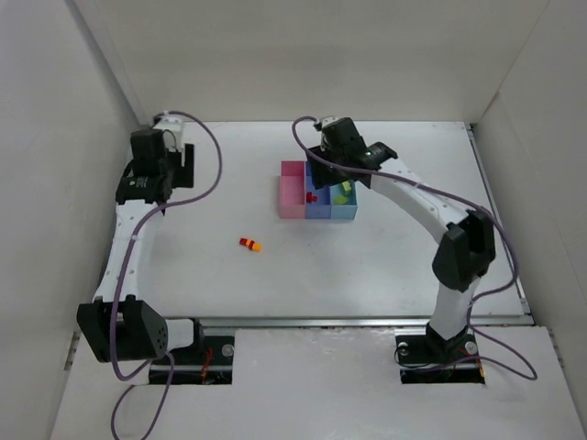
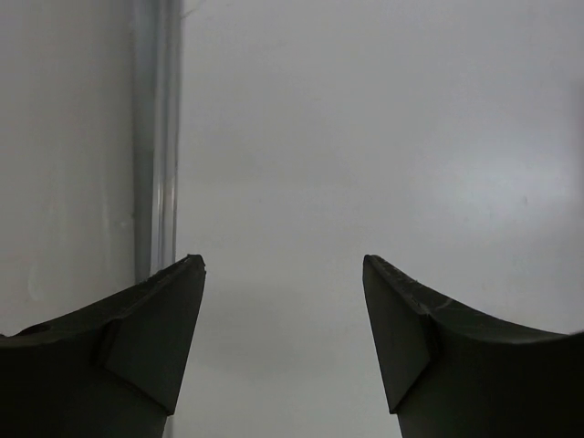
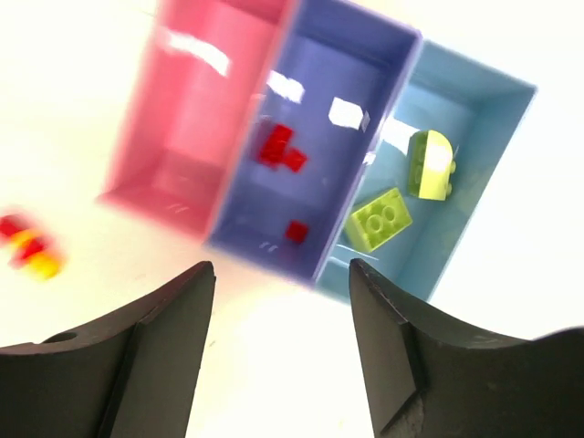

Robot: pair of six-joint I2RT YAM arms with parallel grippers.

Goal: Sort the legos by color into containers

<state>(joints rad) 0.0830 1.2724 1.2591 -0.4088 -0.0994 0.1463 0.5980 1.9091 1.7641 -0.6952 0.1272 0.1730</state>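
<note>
The containers [image 1: 292, 206] are one joined tray in mid-table: a pink bin [image 3: 196, 119], a blue bin [image 3: 319, 100] and a light cyan bin [image 3: 474, 119]. Red legos [image 3: 278, 148] lie in the blue bin, with one more small red brick [image 3: 297, 231] nearer its front wall. Two yellow-green legos [image 3: 379, 219] rest in the cyan bin. The pink bin looks empty. A red and orange pair of legos [image 1: 249, 244] lies loose on the table left of the tray. My right gripper [image 3: 281, 274] hovers open and empty above the tray. My left gripper [image 2: 283, 265] is open and empty, facing a bare wall.
White walls enclose the table on the left, back and right. The left arm [image 1: 147, 179] stands raised near the back left corner [image 1: 151, 124]. A metal rail [image 1: 321, 321] runs along the near edge.
</note>
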